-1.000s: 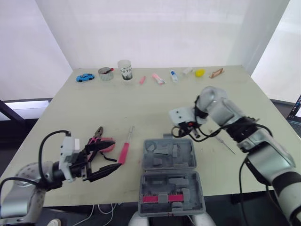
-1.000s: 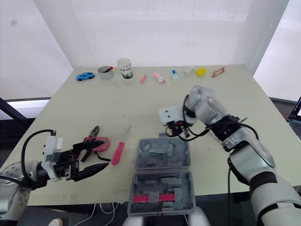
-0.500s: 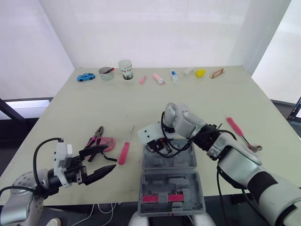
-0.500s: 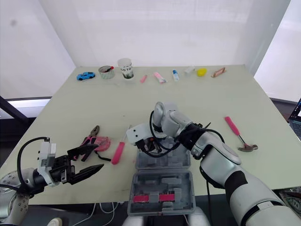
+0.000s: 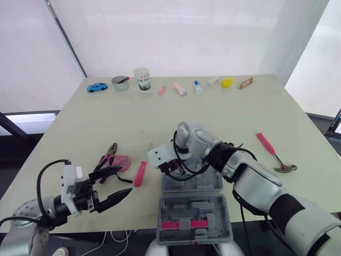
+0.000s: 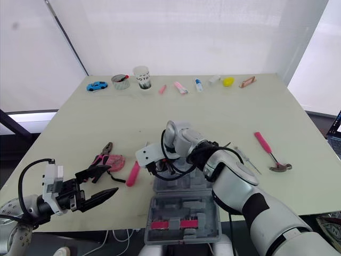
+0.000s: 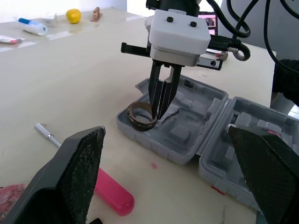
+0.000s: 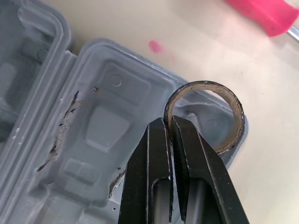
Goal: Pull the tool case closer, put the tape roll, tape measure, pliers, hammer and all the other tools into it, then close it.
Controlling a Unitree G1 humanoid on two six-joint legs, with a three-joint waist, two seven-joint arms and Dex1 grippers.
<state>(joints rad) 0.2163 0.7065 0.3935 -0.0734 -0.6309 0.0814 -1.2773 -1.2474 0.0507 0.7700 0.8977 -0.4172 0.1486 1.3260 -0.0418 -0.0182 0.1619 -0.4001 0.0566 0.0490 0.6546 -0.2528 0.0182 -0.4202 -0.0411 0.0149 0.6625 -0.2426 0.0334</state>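
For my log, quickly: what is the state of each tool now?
Left tool: open, holding nothing.
Right tool: closed on the tape roll.

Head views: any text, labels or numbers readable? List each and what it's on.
No text can be quoted as it reads.
Dark lettering on the white cup: too small to read.
Print on the pink tube and the white tube at the far edge: too blurred to read.
The tool case and the tape roll: no markings seen.
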